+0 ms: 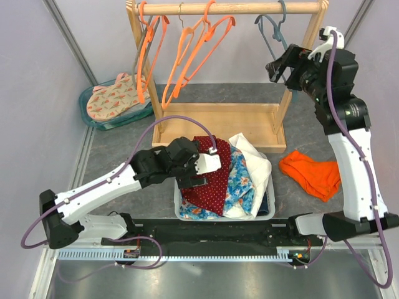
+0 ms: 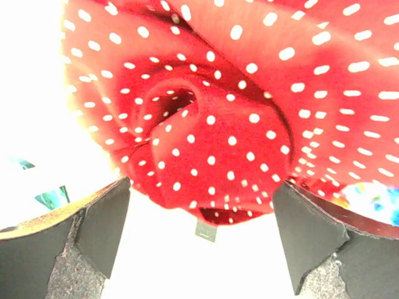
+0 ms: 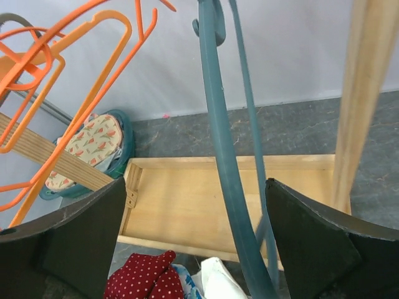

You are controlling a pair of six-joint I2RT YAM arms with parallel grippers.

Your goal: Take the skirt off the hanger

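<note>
No dark navy skirt shows in any view. Several bare orange hangers (image 1: 187,59) hang on the wooden rail (image 1: 243,8); they also show in the right wrist view (image 3: 75,75). My left gripper (image 1: 192,180) is open and empty, jaws wide, low over a red white-dotted garment (image 2: 237,124) in the basket (image 1: 269,205). My right gripper (image 1: 278,67) is open and raised at the rack's right end. The grey-blue hanger (image 3: 221,137) hangs between its fingers (image 3: 75,237), apart from them.
The basket also holds a blue floral garment (image 1: 242,184) and a white one (image 1: 252,159). An orange cloth (image 1: 310,173) lies on the table at right. A teal tub (image 1: 93,118) with a patterned cloth stands at back left. The rack's wooden base (image 1: 224,121) lies behind the basket.
</note>
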